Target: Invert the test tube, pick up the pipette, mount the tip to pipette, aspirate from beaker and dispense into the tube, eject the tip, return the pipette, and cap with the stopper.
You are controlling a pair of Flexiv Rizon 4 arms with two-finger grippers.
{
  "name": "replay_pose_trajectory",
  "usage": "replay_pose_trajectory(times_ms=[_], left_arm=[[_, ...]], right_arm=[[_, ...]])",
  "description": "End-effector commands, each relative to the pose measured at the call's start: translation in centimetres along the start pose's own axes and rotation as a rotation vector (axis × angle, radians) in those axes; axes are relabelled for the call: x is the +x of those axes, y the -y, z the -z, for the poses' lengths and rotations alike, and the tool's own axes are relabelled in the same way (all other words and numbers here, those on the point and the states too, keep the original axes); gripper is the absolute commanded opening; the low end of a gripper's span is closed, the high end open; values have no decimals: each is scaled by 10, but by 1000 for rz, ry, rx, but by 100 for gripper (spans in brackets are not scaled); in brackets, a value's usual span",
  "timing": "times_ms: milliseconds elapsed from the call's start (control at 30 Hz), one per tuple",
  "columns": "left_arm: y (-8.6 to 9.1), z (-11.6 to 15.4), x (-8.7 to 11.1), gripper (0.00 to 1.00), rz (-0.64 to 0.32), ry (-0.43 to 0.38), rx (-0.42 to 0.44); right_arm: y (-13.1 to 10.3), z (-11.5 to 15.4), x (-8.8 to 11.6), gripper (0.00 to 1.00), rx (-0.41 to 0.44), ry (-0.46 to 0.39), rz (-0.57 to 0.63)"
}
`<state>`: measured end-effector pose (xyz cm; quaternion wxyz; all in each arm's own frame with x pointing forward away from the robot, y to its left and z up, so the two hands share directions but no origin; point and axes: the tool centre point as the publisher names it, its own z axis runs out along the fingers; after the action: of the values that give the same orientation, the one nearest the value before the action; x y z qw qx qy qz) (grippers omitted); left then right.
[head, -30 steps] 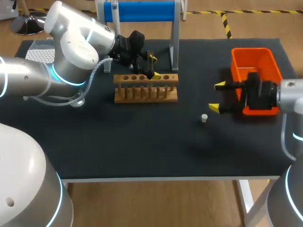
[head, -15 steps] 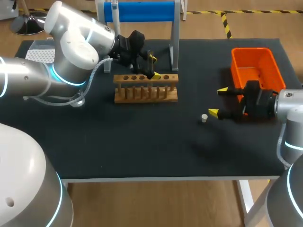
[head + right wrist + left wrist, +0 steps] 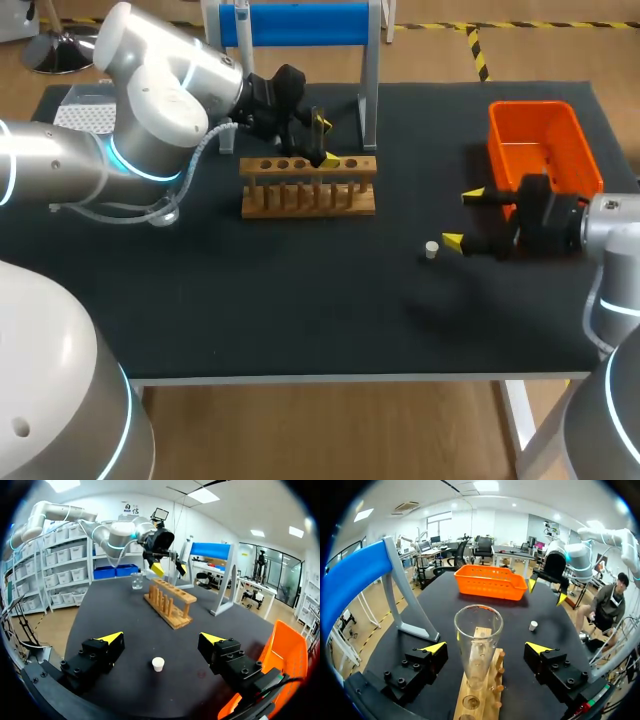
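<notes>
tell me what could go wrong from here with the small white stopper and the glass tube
1. The small white stopper lies loose on the black table under the open right gripper; an off-centre descent could knock it away.
2. The clear glass test tube stands in the wooden rack between the fingers of the open left gripper; sideways drift might tip or crack it.

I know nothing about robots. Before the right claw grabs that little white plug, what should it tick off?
1. Right gripper open: ok.
2. Stopper lined up between its fingers: ok, in the right wrist view.
3. Fingers down around it: not ok, it lies ahead, untouched.
4. Test tube upright in wooden rack: ok.
5. Left gripper holding the tube: not ok, open, fingers either side.
6. Liquid in tube: cannot tell.
</notes>
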<state>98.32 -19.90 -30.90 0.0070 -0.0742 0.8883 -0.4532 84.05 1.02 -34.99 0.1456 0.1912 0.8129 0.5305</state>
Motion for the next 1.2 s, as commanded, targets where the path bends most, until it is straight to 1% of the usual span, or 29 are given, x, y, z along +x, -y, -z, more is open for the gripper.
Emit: replay_pose_trajectory(times_ms=[33,300,600,1200], left_arm=[[0,0,-1,100,1,-2,-3],[0,0,-1,100,1,-2,-3],[0,0,-1,100,1,-2,-3],[0,0,-1,100,1,-2,-3]], right_arm=[[7,-4,5,100,19,20,-1],[25,-4,9,100,81,72,11],[40,-5,12,100,115,101,9],[52,-24,24,100,139,130,-44]])
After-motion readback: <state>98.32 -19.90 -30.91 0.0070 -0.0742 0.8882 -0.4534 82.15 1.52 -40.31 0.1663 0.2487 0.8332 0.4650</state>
